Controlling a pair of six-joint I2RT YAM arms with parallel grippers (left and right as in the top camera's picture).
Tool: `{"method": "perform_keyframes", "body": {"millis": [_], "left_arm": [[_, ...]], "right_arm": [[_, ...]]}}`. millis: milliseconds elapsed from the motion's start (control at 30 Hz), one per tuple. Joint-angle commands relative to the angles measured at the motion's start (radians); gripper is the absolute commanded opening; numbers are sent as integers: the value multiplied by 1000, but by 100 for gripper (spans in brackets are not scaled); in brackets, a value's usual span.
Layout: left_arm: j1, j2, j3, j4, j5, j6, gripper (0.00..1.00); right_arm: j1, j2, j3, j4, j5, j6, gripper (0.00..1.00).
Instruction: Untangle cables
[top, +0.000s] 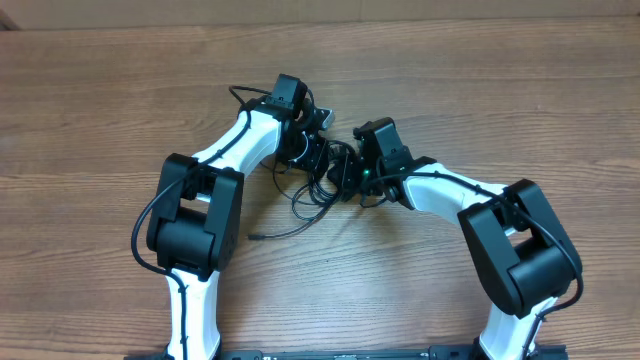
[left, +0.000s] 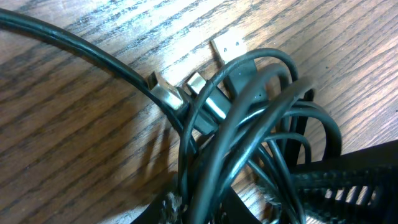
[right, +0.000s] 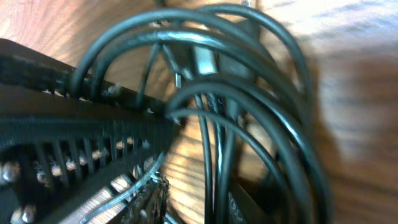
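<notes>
Glossy black cables (left: 236, 143) with silvery plug ends (left: 227, 46) on a warm brown table (top: 100, 100) streaked with dark wood grain. The left arm (top: 240, 145) and right arm (top: 440, 192) are white with black joints (a green light (top: 368, 172) on the right).

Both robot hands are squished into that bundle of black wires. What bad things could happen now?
The cables cross a ribbed finger of the right gripper; pulling away might drag the whole bunch instead of freeing one cord.
The silvery plugs sit wedged among the loops, so tugging could tighten the knot.
The left gripper is very close by; the two could bump.
</notes>
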Motion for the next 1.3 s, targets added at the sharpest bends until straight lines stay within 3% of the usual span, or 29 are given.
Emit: {"method": "perform_keyframes", "body": {"millis": [0,33,133,267,633,900,1133,1267], "left_arm": [[-8,22,1,-5,-49,15,18],[-8,22,1,-5,-49,15,18],[-8,22,1,-5,-49,15,18],[-8,22,1,-6,-76,14,19],[-6,20,8,-16,-198,-26,14],[-1,19,42,-77,-374,-126,10],[29,19,42,-91,-379,-155,11],[46,19,42,-92,-354,-162,13]], "right_arm": [[12,33,10,4,19,6,29],[12,33,10,4,19,6,28],[10,30,10,3,5,6,12],[-28,-16,10,-10,-71,6,4],[-74,-115,10,-39,-399,-7,4],[-80,-115,10,-65,-660,-206,4],[-129,-115,10,-66,-662,-191,4],[-165,-115,10,-116,-536,-109,4]]}}
